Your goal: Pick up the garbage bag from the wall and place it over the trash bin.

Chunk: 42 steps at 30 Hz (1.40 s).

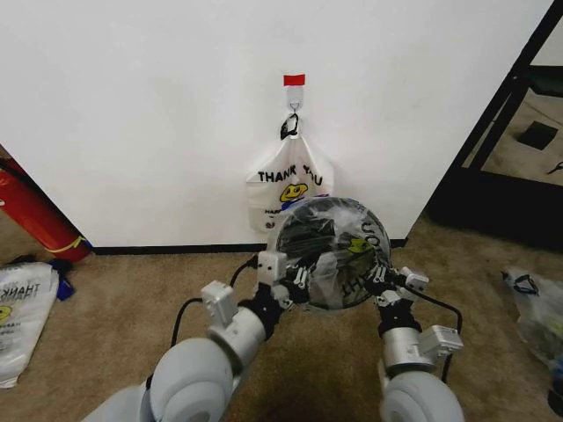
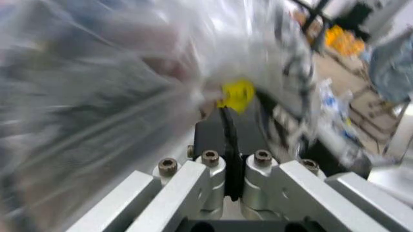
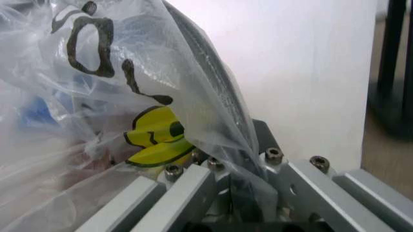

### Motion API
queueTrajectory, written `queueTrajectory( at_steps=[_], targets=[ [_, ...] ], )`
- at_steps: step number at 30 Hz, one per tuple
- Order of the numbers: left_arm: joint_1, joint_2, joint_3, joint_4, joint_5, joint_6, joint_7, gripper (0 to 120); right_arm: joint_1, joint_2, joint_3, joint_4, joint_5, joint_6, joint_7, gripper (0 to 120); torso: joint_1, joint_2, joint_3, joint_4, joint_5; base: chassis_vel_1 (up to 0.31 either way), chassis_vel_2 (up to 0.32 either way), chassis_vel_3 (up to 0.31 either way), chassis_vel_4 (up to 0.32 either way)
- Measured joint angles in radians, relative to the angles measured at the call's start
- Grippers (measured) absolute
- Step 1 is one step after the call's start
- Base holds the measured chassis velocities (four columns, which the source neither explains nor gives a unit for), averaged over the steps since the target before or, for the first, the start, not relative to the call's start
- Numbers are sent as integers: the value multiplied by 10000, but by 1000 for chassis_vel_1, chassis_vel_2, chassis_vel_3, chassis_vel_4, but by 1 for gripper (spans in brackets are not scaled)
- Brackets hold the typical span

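Observation:
The garbage bag (image 1: 345, 257), thin and clear with black lettering and a yellow smiley, is stretched over the mouth of the black mesh trash bin (image 1: 303, 236), which stands on the carpet close to the wall (image 1: 158, 114). My left gripper (image 1: 294, 283) is at the bin's left rim and my right gripper (image 1: 381, 283) at its right rim. In the left wrist view the left gripper (image 2: 228, 126) is shut, with the garbage bag (image 2: 116, 82) bunched at its tips. In the right wrist view the garbage bag (image 3: 129, 82) drapes over the right gripper (image 3: 240, 166), which is pinched on the plastic beside the trash bin (image 3: 216, 67) rim.
A white "THANK YOU" bag (image 1: 283, 189) hangs from a hook under red tape (image 1: 294, 80), right behind the bin. A red cylinder (image 1: 31, 211) leans at the left wall. More bags lie on the carpet at far left (image 1: 22, 308) and far right (image 1: 537, 308). A black frame (image 1: 501, 114) stands at the right.

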Motion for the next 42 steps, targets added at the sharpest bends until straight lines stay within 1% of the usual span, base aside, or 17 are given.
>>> queueTrajectory(
  at_steps=[2,4,5,7,8,10,11,16,17,22,23,24,29,34,36,39,42],
  targets=[
    [-780,-132,652,360,-353,227,-50,0,-37,-468,285,-6,-462,203,-197,0,0,0,0,3,-1,0,0,0,0],
    [-1063,-174,891,482,-546,256,-86,0,-60,-544,386,-6,-587,261,-221,0,0,0,0,2,-1,0,0,0,0],
    [-1351,-235,1120,599,-833,270,-147,0,-72,-605,473,-8,-746,321,-234,0,0,0,1,-6,-2,0,0,0,0],
    [-1801,-327,1436,823,-1436,297,-341,0,-35,-658,508,-41,-1073,443,-276,0,0,0,0,-6,1,0,0,0,0],
    [-2091,-393,1624,1042,-1724,330,-500,0,-1,-669,507,-78,-1364,557,-349,0,0,0,0,0,1,0,0,0,0],
    [-2551,-519,1915,1459,-1918,354,-742,0,32,-655,482,-115,-1922,769,-509,0,0,0,1,3,-1,0,0,0,0],
    [-2551,-519,1915,1459,-1918,354,-742,0,32,-655,482,-115,-1922,769,-509,0,0,0,1,3,-1,0,0,0,0],
    [-3329,-1014,2278,2319,-2058,333,-1210,0,15,-571,378,-176,-2675,1030,-648,0,0,0,1,-2,-1,0,0,0,0],
    [-3484,-1149,2339,2562,-1926,311,-1333,0,-1,-519,335,-181,-2768,1046,-670,0,1,0,1,-1,0,0,0,0,0],
    [-3618,-1288,2396,2812,-1688,271,-1478,0,-26,-465,290,-180,-2811,1049,-692,0,0,0,1,1,-1,0,0,0,0],
    [-3773,-1479,2469,3145,-1271,180,-1614,0,-139,-358,225,-85,-2813,1035,-697,0,1,0,0,0,-1,0,0,0,0],
    [-3782,-1558,2510,3229,-1175,173,-1632,0,-200,-315,211,-42,-2812,1022,-697,0,0,0,0,0,-1,0,0,0,0],
    [-3695,-1686,2629,3419,-894,194,-1630,0,-389,-175,178,124,-2716,951,-668,0,0,0,0,-1,-1,0,0,0,0],
    [-3462,-1403,2512,3226,-780,249,-1602,0,-403,-105,227,155,-2363,769,-405,0,0,0,-1,0,-2,0,0,0,0],
    [-3334,-1195,2405,2986,-770,289,-1601,0,-329,-58,269,117,-1941,546,-129,0,0,0,-1,1,-3,0,0,0,0],
    [-3085,-844,2061,2335,-770,328,-1576,0,-127,114,277,48,-583,-144,539,0,0,0,-1,1,-3,0,0,0,0],
    [-3024,-725,1928,2043,-796,327,-1556,0,-29,196,274,-23,-77,-373,764,0,0,0,-1,2,-2,0,0,0,0]
  ],
)
